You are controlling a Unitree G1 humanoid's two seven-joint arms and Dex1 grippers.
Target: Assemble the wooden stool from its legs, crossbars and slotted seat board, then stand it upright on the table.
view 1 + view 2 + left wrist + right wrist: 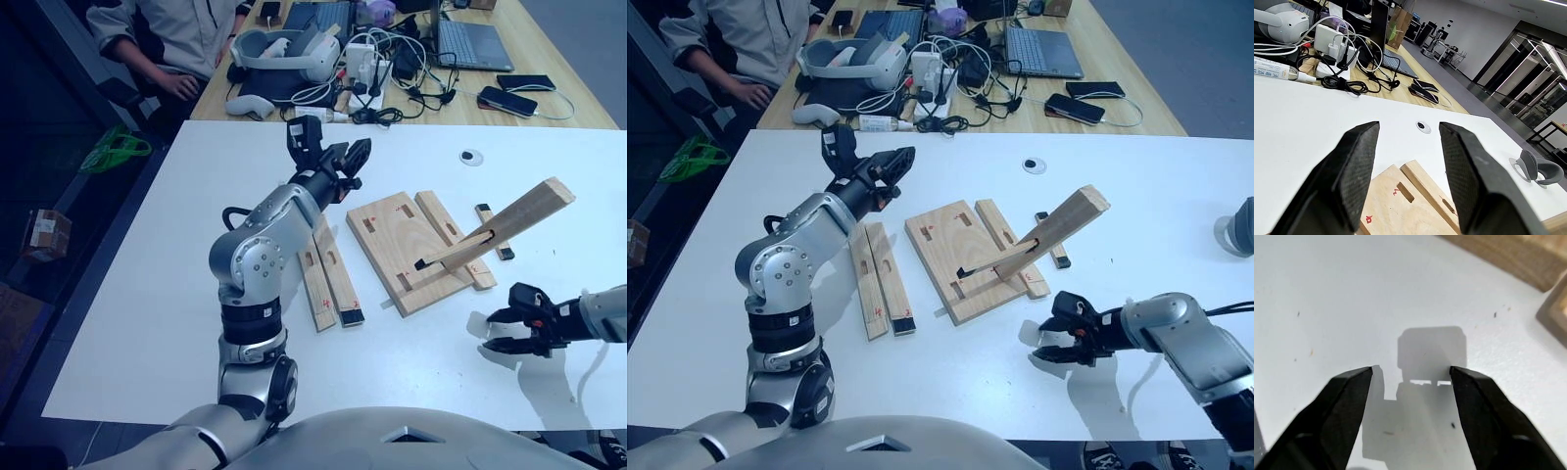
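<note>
White table, cluttered wooden desk behind. Left gripper is held raised above the table just off the far left corner of the board, jaws wide, nothing held. Right gripper is held low over the table near the board's near right corner, jaws wide, nothing held.

Flat light wooden slotted seat board lies mid-table. One pale wooden leg is stuck tilted in a slot.

Step judged: seating that leg. It should be gripped low near the slot and straightened before pressing, with the board steadied against sliding.

Counted:
- one board
- one tilted leg
- two slotted wooden pieces, one black-tipped, left of the board
- one plank touching its right edge
- one thin dark-ended bar beyond
</note>
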